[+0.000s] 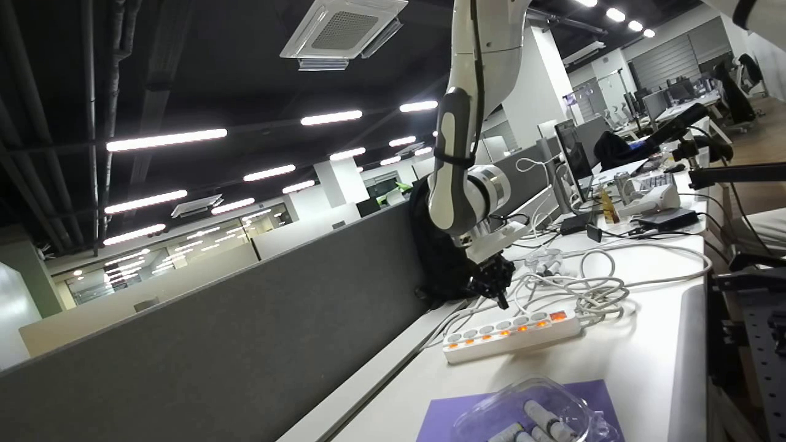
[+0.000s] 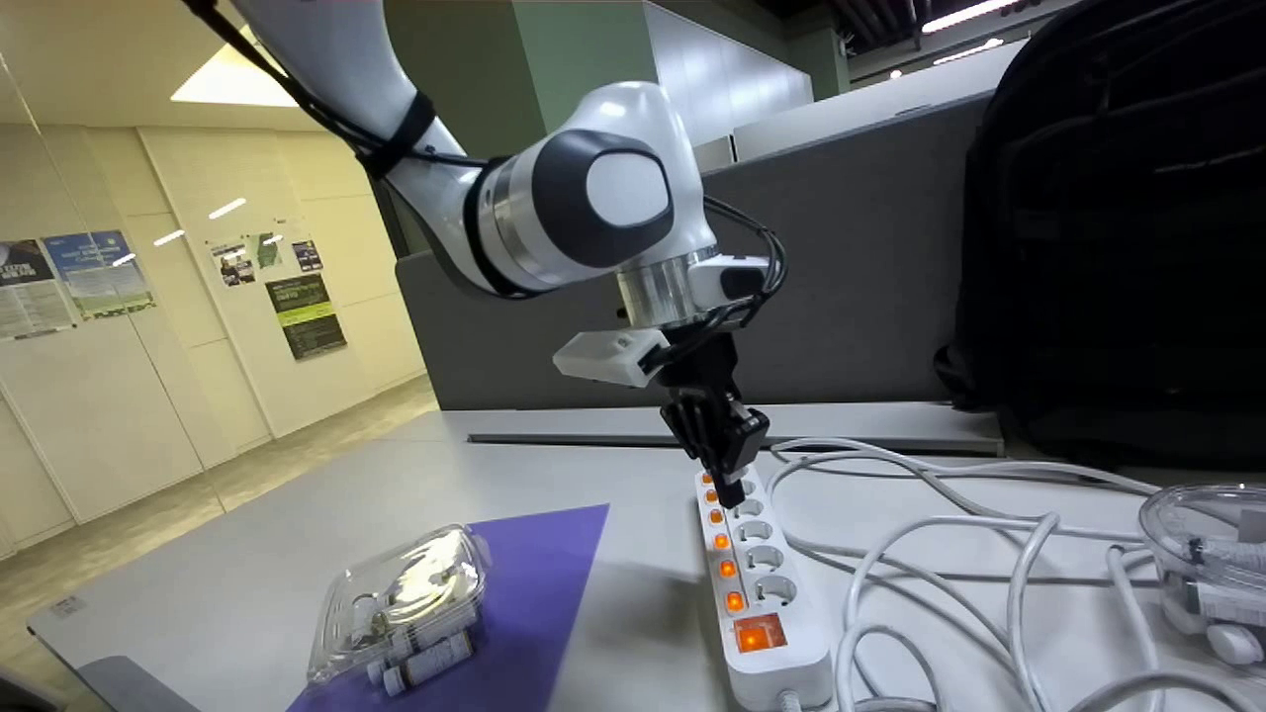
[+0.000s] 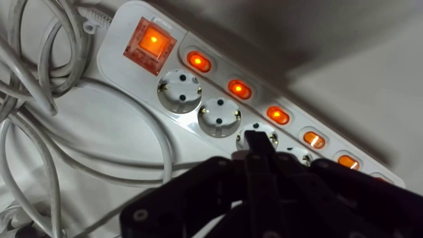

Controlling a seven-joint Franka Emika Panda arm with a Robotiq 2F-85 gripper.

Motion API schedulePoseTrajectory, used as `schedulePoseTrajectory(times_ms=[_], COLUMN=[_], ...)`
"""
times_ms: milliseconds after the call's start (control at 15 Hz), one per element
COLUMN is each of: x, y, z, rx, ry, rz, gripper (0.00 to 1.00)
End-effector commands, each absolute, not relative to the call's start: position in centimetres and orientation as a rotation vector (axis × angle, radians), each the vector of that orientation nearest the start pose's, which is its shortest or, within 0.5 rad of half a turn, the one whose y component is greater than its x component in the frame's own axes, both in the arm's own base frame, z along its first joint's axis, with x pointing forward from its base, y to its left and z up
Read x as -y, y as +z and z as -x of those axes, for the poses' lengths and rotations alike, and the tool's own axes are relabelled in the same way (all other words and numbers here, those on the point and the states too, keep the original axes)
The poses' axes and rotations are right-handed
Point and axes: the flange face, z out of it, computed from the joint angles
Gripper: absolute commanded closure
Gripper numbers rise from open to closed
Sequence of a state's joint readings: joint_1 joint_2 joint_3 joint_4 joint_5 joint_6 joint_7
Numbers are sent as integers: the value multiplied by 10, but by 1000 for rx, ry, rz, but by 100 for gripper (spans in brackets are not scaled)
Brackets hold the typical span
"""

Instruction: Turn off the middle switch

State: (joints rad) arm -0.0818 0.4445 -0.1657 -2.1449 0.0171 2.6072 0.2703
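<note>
A white power strip [image 3: 115, 49] lies on the table and shows in all views, also in the exterior views [image 1: 516, 346] [image 2: 796, 633]. Its row of small orange switches runs beside the sockets; a mid-row switch [image 3: 278, 115] glows in the wrist view. The neighbouring switch [image 3: 314, 139] is orange with a white reflection; whether it is lit is unclear there. A larger red-orange switch [image 3: 153, 42] glows at the cable end. My gripper [image 3: 259, 134] is shut and empty, its fingertips over a socket beside the switches. Both exterior views show the gripper [image 1: 503, 302] [image 2: 730, 497] pointing down at the strip.
White cables [image 2: 920, 534] lie coiled beside the strip. A purple sheet [image 2: 544, 554] with a clear plastic box [image 2: 396, 603] lies on the strip's other side. A clear round container [image 2: 1212, 554] stands past the cables. A grey partition [image 2: 851, 287] and black backpack [image 2: 1108, 247] stand behind.
</note>
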Motion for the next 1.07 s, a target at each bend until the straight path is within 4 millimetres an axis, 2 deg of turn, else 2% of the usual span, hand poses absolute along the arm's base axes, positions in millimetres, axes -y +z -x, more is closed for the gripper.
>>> schedulePoseTrajectory(times_ms=[0, 533, 1000], x=[138, 131, 124], y=[195, 168, 157], z=[-554, -555, -558], rx=[-832, -801, -751], ry=[-81, -13, -62], rz=[3117, 3141, 3149], gripper=[100, 100, 100])
